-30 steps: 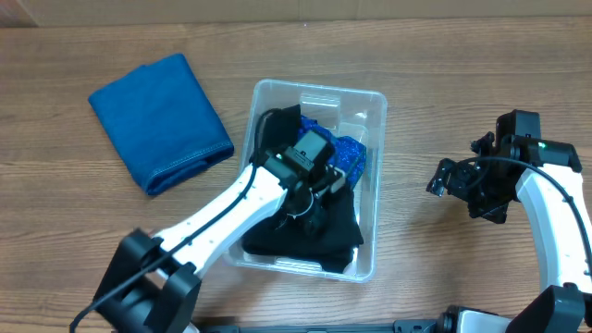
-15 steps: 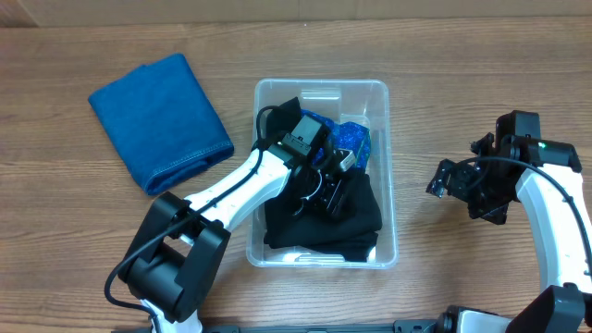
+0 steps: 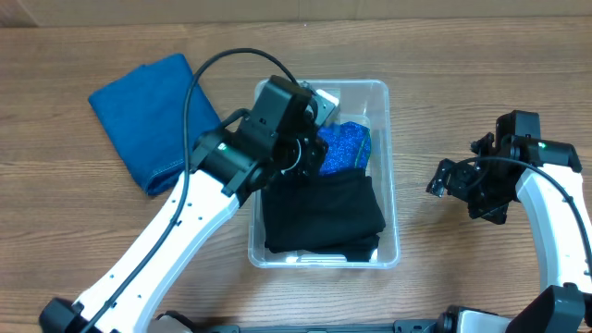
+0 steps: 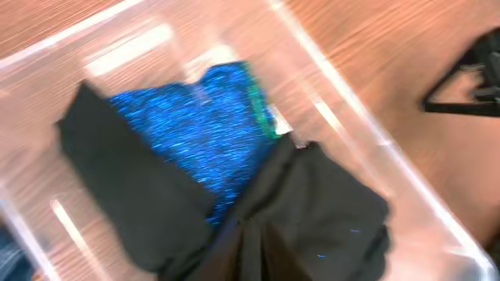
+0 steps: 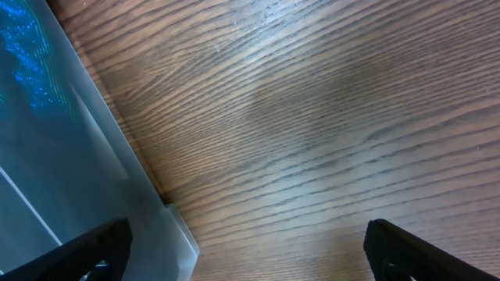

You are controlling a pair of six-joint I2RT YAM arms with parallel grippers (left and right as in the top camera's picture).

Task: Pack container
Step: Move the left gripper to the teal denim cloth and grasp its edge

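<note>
The clear container stands mid-table and holds a folded black cloth at its near end and a sparkly blue cloth behind it. My left gripper hangs above the container's far left part, lifted off the cloths. In the blurred left wrist view its fingers look closed together at the bottom edge with nothing in them, above the black cloth and the blue cloth. My right gripper is open and empty, low over the table to the right of the container.
A folded plain blue cloth lies on the table at the far left of the container. The left arm's black cable loops above the container's far left corner. The table is bare wood between the container and the right gripper.
The container was turned square to the table, then my left gripper rose out of it and drew back to its far left, leaving the black cloth flat inside. The right arm has not moved.
</note>
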